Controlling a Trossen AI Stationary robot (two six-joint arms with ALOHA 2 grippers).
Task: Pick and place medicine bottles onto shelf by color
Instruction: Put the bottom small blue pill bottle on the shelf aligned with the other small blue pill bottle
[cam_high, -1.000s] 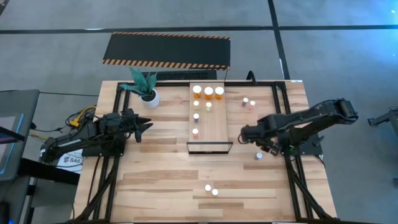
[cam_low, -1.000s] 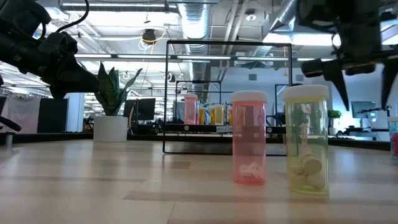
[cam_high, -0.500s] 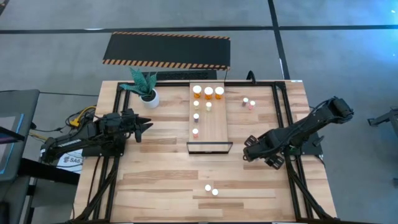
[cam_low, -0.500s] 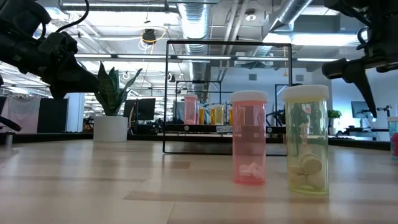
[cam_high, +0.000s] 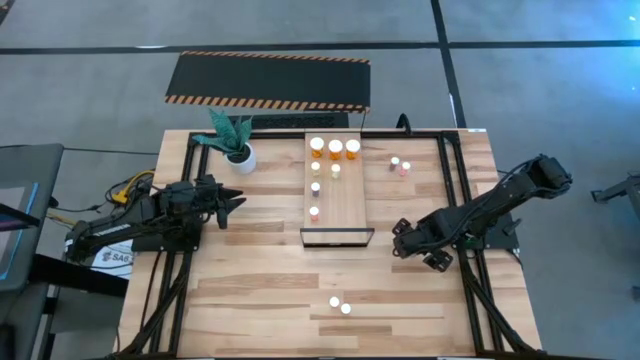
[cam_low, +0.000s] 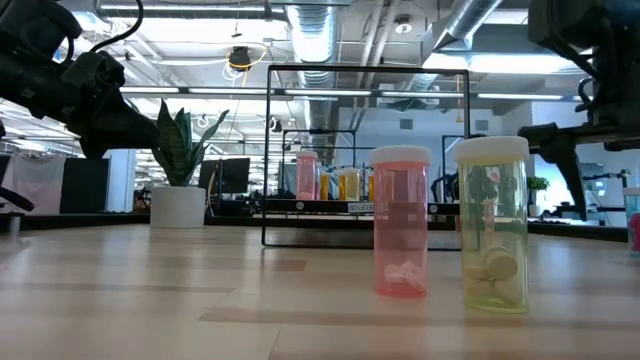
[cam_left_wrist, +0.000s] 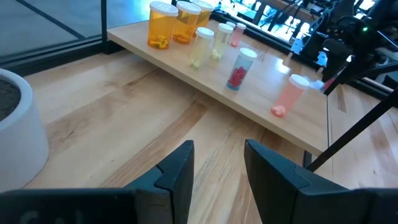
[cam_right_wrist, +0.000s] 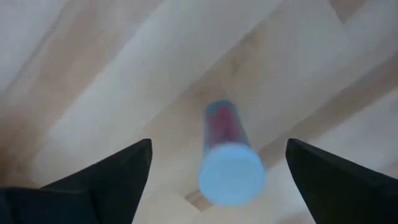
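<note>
The plank tabletop (cam_high: 250, 270) fills my view from above, and the long pale shelf (cam_high: 345, 205) lies down its middle, dark frame at its near end. Beyond the far edge, the black mat (cam_high: 268, 80) with striped orange edges. Far left, the white pot with the green plant (cam_high: 238, 150).

My right jaws (cam_high: 408, 243) hang low over the right side of the tabletop, just right of the shelf's framed end, and they stand wide apart, clamped on nothing. Straight below them, between the two dark fingers (cam_right_wrist: 106, 177), stands a small white-capped bottle with red inside (cam_right_wrist: 225, 155), upright on the wood and touching neither finger.

My left jaws (cam_high: 232, 205) wait over the left side, pointing toward the shelf, fingers partly apart and holding nothing.

On the shelf: three orange bottles (cam_high: 334, 148) in a row at the far end, then smaller ones strung along its left side toward me: yellowish (cam_left_wrist: 202, 45), red-filled (cam_left_wrist: 239, 67), pink (cam_left_wrist: 288, 94).

Off the shelf, two small bottles (cam_high: 400, 165) stand far right. Two more sit at the near edge: a pink bottle (cam_low: 400, 220) and a yellowish bottle (cam_low: 492, 222), side by side, upright.
</note>
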